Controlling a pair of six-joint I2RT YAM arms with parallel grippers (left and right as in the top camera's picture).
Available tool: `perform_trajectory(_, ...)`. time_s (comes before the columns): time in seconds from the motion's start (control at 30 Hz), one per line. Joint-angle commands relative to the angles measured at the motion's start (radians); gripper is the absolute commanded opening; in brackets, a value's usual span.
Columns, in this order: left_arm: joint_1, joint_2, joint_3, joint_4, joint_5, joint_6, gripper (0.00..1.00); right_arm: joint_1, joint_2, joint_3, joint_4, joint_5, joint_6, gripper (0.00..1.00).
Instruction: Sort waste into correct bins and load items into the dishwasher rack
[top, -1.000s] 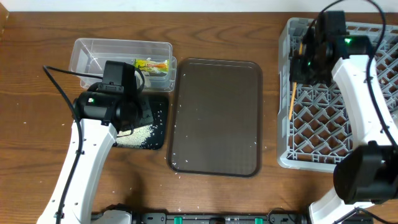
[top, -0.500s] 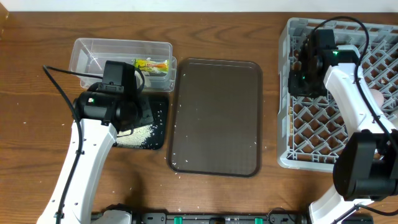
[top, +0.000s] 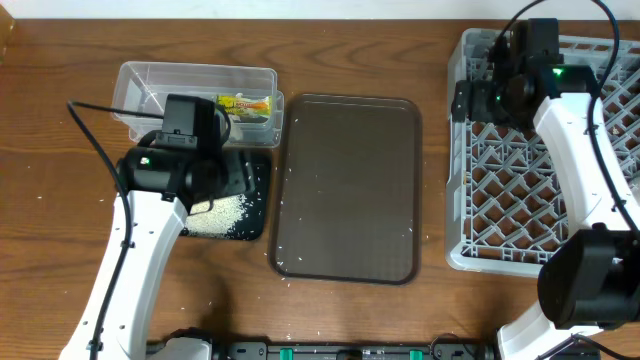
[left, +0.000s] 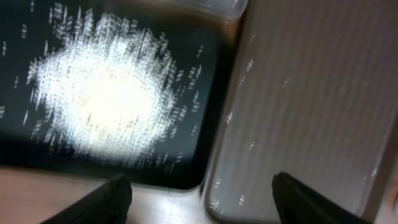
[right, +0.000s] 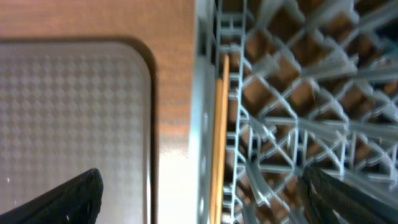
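Observation:
My left gripper (left: 208, 205) hangs open and empty above the near corner of the black tray (left: 211, 74), which holds a pile of white rice (left: 102, 102). Overhead, that gripper (top: 232, 180) shows over the black tray (top: 255, 170) beside the rice (top: 225, 213). A yellow-green wrapper (top: 245, 103) lies in the clear tub (top: 195, 80). My right gripper (right: 208, 205) stands wide open above the left wall of the grey rack (right: 292, 93). The wooden chopsticks (right: 219, 137) lie inside the rack along that wall, free of the fingers. Overhead, the right gripper (top: 468, 100) is at the rack's (top: 540, 190) far left.
The brown serving tray (top: 347, 185) lies between the bins and the rack, with a few stray rice grains on it. Its edge (right: 74, 112) shows left of the rack in the right wrist view. More grains dot the table near the black tray.
The right gripper has opened wide and let go of the chopsticks, which now rest in the rack; the arm has moved toward the rack's far side. The left gripper has opened wider.

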Motion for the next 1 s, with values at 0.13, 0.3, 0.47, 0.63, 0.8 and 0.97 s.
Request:
perform_trajectory(0.13, 0.023, -0.078, -0.016, -0.101, -0.119, 0.025, 0.75, -0.071, -0.133, -0.014, -0.071, -0.010, -0.006, 0.99)
perform_trajectory(0.3, 0.005, -0.324, -0.121, 0.003, -0.151, 0.047, 0.76, -0.077, -0.312, -0.185, 0.034, -0.006, -0.006, 0.99)
perform_trajectory(0.47, -0.008, -0.673, -0.307, 0.136, -0.152, 0.058, 0.86, -0.076, -0.611, -0.505, 0.299, 0.004, -0.004, 0.99)
perform_trajectory(0.63, -0.008, -0.909, -0.383, 0.153, -0.162, 0.058, 0.87, -0.076, -0.857, -0.723, 0.423, 0.019, -0.006, 0.99)
perform_trajectory(0.8, -0.008, -1.018, -0.383, 0.135, -0.162, 0.058, 0.87, -0.076, -0.982, -0.797, 0.324, 0.019, -0.006, 0.99)
perform_trajectory(0.97, -0.008, -1.029, -0.384, 0.134, -0.162, 0.058, 0.87, -0.076, -1.008, -0.800, 0.152, 0.019, -0.006, 0.99)
